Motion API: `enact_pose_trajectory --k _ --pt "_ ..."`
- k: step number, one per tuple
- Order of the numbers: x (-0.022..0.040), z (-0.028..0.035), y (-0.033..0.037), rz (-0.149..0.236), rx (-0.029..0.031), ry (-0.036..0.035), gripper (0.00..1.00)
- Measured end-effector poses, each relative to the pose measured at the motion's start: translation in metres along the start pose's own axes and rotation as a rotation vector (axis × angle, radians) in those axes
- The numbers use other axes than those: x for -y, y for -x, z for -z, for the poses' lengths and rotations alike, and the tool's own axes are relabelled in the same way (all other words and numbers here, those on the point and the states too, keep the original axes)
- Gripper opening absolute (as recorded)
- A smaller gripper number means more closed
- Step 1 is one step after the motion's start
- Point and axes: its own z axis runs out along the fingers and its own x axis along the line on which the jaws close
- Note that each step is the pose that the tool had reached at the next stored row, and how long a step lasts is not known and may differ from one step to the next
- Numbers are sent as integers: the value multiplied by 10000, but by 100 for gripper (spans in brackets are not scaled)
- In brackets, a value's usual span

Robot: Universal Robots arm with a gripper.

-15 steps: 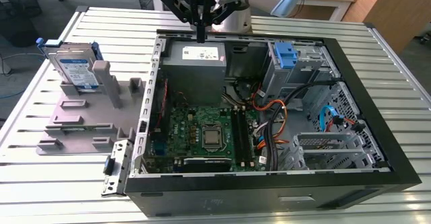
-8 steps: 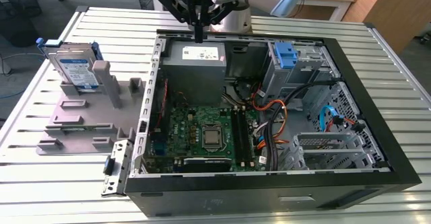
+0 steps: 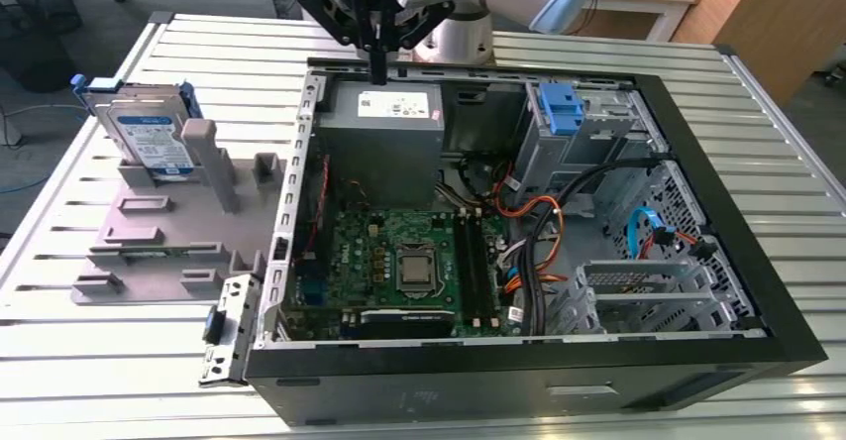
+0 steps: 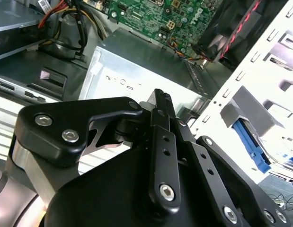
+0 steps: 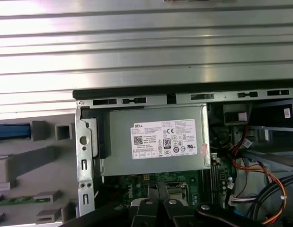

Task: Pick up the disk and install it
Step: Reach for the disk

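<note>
1. Fingers [image 3: 379,63] are pressed together with nothing between them. They hang tip-down over the far side of the open computer case [image 3: 740,291].
2. Black linkage [image 4: 165,156] covers much of the second wrist view and hides what lies right under the tips.
3. Grey power supply box [image 3: 383,128] sits just below the fingers. In the first wrist view its white sticker [image 5: 165,142] faces the camera.
4. Green motherboard [image 3: 396,252] lies beside that box, and in the first wrist view the fingers [image 5: 158,194] partly cover it.
5. Disk [image 3: 143,133] stands upright in a grey holder [image 3: 158,222] on the worktop [image 3: 106,361]. It is outside the case on the exterior view's left, well apart from the fingers, and the holder's slot hides its lower edge.
6. Blue strip [image 5: 11,131] is cut off by the frame in the first wrist view, so I cannot tell whether it is the disk's rail.
7. Blue bracket [image 3: 562,108] stands in the case's drive bay. The bay's depth is too dark to make out.
</note>
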Motion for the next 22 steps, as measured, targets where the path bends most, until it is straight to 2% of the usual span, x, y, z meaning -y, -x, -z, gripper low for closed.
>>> enact_pose_trajectory --k 7,22 --pt "10 -8 -130 1 15 3 11" --pt "13 -6 -170 0 14 1 11"
